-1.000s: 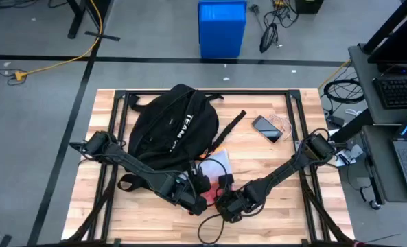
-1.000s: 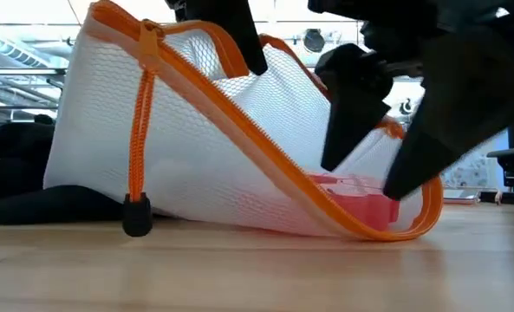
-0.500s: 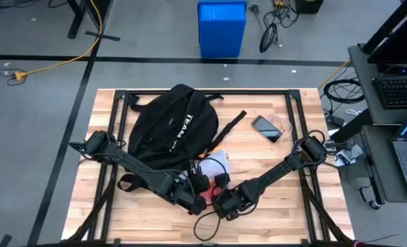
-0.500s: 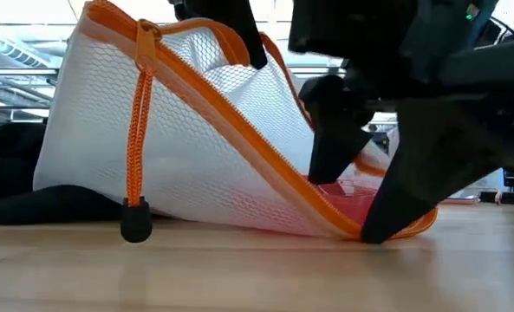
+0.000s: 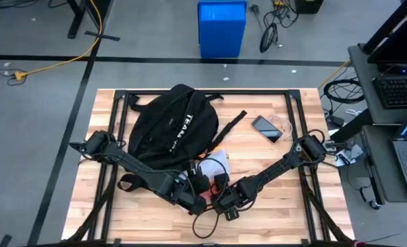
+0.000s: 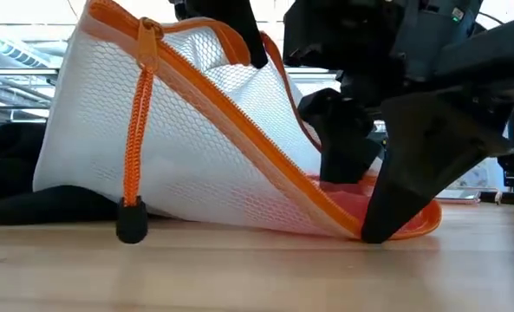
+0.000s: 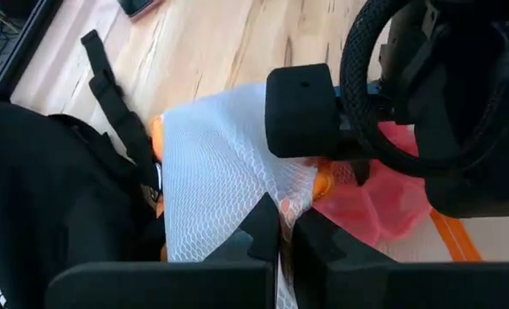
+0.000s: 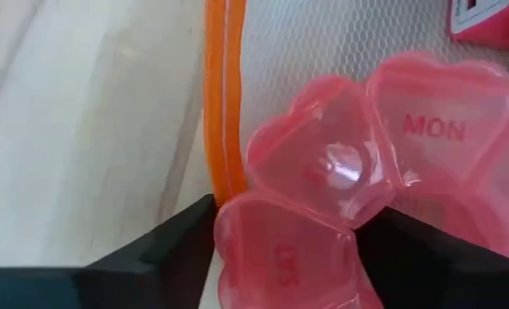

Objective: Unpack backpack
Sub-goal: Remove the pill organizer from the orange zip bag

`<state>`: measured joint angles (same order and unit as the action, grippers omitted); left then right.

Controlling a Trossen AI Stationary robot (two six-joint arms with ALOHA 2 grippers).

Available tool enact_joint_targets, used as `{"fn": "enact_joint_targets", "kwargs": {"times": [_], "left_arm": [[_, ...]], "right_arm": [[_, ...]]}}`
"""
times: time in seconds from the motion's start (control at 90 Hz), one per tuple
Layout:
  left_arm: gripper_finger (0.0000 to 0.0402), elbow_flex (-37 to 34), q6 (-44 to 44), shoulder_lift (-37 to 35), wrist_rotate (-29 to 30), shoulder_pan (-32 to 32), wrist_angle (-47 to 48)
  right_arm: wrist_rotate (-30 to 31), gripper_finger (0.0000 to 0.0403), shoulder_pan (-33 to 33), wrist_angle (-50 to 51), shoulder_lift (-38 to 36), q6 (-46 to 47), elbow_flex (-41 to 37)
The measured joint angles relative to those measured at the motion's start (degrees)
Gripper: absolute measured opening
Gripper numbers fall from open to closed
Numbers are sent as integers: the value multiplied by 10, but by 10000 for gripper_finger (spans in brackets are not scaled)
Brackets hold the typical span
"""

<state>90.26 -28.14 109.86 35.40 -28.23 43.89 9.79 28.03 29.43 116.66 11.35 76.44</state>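
Right gripper (image 5: 225, 203) has pushed further into the pouch mouth over the last second; in the low view its fingers (image 6: 395, 186) now sit down at the orange-zip lip. Left gripper (image 7: 278, 233) hasn't budged.

State now: left gripper is pinched closed on the white mesh pouch (image 6: 196, 147), holding its top edge up. My right gripper's fingers are spread either side of the pink pill organiser (image 8: 331, 180) (lobes marked with days, "MON" readable), which lies inside the pouch. They bracket one lobe, but I can't confirm firm contact yet.

Backpack (image 5: 172, 123) lies at the table's (image 5: 272, 171) far-left part, the pouch just in front of it toward the near edge. Phone (image 5: 266, 128) sits far right, out of the way.

Risks as I see them:
- Organiser is glossy and rounded, so it could squirt out as the fingers close.
- Right finger may snag the mesh or zip and drag the whole pouch.
- If the left grip slips, the mouth collapses on the right gripper.
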Motion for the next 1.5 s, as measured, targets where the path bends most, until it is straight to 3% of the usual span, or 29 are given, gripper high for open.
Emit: {"fn": "enact_joint_targets", "kwargs": {"times": [0.244,1.5], "left_arm": [[0,0,0,0,0,0,0],[0,-15,19,-1,-52,7,-60]], "right_arm": [[-12,195,0,12,-19,-10,-2],[6,216,-3,-4,-47,8,-2]]}}
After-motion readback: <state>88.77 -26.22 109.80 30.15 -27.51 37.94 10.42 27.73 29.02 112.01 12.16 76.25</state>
